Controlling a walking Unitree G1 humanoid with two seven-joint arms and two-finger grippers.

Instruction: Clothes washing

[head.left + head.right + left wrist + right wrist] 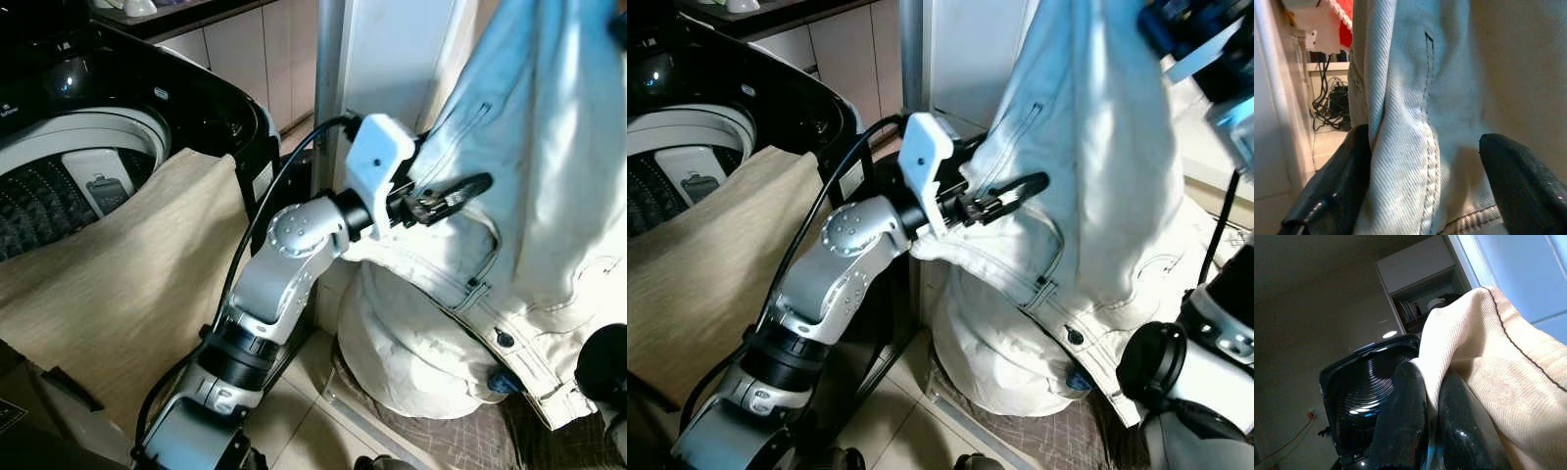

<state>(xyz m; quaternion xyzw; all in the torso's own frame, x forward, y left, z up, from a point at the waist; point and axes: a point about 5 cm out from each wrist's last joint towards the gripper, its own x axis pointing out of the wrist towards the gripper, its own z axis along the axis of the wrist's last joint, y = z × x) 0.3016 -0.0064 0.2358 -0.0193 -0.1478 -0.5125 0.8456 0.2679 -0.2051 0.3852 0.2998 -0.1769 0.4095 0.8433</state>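
Left gripper point(1425, 196) has its fingers spread wide around a fold of the pale jeans point(529, 196), which hang to the right of the washer point(88, 157). High up, my right gripper point(1432, 421) pinches the same jeans tight between closed fingers. I see a tan cloth point(118, 284) draped over the washer's front rim, its drum open. Just right of the washer stands a grey post point(328, 69); below the jeans a white bag point(411, 352) sits on a brown patterned cloth. Behind the washer, I see beige cabinets point(255, 49).
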